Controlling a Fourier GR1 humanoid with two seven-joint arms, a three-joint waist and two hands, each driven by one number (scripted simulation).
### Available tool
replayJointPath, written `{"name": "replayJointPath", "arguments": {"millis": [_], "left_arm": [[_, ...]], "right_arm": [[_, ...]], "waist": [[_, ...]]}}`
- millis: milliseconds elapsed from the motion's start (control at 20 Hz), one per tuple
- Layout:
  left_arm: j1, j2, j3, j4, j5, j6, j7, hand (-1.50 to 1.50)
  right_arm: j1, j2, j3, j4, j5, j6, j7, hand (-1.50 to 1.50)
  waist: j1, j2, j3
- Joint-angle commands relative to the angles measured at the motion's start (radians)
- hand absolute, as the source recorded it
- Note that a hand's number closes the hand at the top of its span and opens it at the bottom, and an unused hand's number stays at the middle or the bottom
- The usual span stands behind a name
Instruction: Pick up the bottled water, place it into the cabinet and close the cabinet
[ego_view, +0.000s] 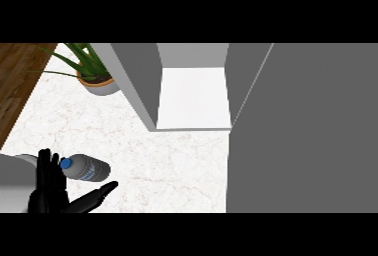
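Left hand (50, 192) open beside bottled water (86, 168) — standing upright, cap on top.

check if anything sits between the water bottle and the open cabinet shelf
Nothing visible does. The bottled water stands on the marble counter beside the left hand, and bare counter runs from it up to the cabinet opening. The open door stands right; the potted plant is off left.

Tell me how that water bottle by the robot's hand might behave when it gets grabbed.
The bottled water looks round-bodied and smooth, so it may slip or tip on the marble counter if nudged. It appears small beside the open left hand, so probably light. Its walls look thin, so they might flex.
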Motion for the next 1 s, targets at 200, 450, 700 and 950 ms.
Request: {"name": "replayJointPath", "arguments": {"millis": [200,450,700,950], "left_arm": [[-0.098,-0.008,0.113,0.276,0.086,-0.091,-0.184,-1.5],[-0.119,0.036,0.172,0.351,0.11,-0.13,-0.22,-1.5],[-0.231,0.045,0.238,0.566,0.122,-0.152,-0.339,-1.5],[-0.246,-0.008,0.231,0.63,0.139,-0.184,-0.424,-1.5]], "right_arm": [[0.166,-0.008,-0.025,-0.19,-0.098,0.05,-0.02,-1.5],[0.131,-0.009,-0.05,-0.18,-0.088,0.042,-0.027,-1.5],[0.147,0.0,-0.074,-0.112,-0.082,0.081,-0.088,-1.5],[0.162,0.007,-0.128,-0.076,-0.092,0.108,-0.149,-1.5]], "waist": [[-0.008,0.0,-0.001],[0.006,0.002,0.0],[-0.002,0.002,0.0],[-0.002,0.0,0.001]]}}
